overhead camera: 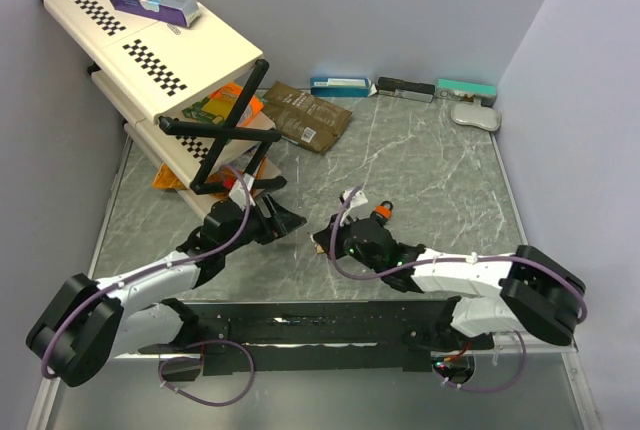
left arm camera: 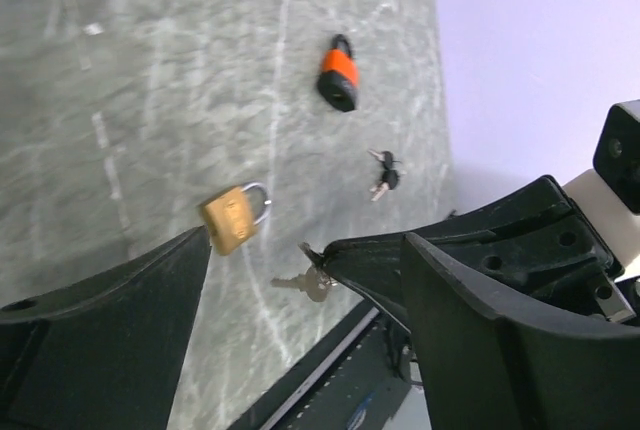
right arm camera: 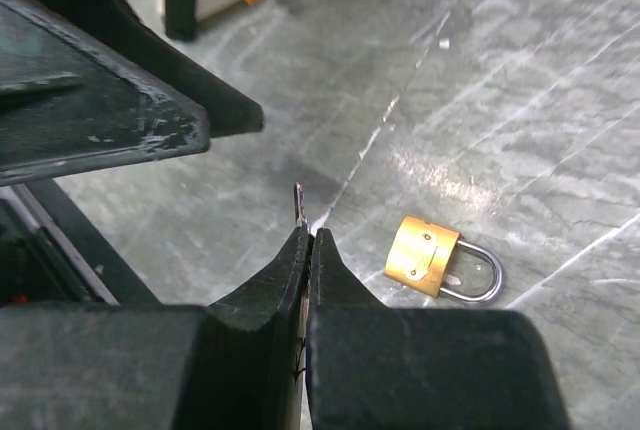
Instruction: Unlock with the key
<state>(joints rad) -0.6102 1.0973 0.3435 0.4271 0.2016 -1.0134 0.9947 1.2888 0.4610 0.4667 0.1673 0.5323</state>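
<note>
Right gripper (right arm camera: 306,238) pressed together, thin silver key (right arm camera: 299,200) being pinched, tip protruding. Left gripper (overhead camera: 283,218) spread. Small brass padlock (right arm camera: 428,258) being framed between its fingers, lying flat on grey marbled table (overhead camera: 420,170), ungripped. Risks: padlock being shoved aside if key is being inserted before clamping; key being twisted in pinch.

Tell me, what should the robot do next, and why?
Probably bring the open left gripper to the key and grip it, so the right can let go. The padlock lies loose on the table, while the right gripper is shut on the key.
</note>
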